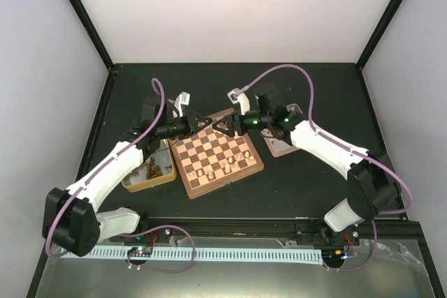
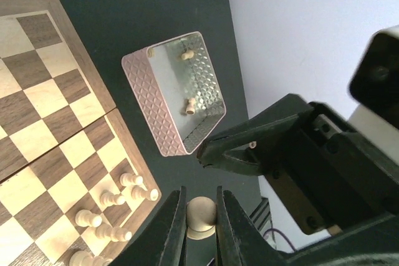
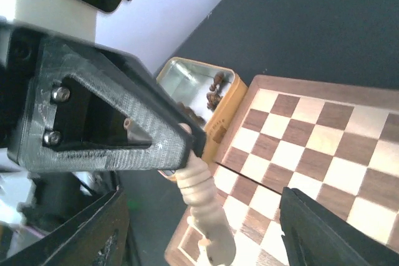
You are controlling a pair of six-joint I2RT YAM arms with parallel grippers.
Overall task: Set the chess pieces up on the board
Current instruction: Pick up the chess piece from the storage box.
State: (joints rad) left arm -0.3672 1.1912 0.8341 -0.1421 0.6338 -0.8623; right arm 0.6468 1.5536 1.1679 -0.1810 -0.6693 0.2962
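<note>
Your pink tray [image 2: 156, 105] right of the board [image 1: 220, 160], two pale chess pieces [image 2: 189, 105] inside, gold tray [image 3: 227, 109] left with dark pieces [image 3: 215, 85], left gripper [image 2: 200, 199] pinching a turned cream piece [image 3: 202, 207], right gripper [image 3: 201, 197] spread wide

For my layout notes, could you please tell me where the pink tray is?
In the top view the pink tray sits on the table just right of the board, partly under the right arm.
</note>
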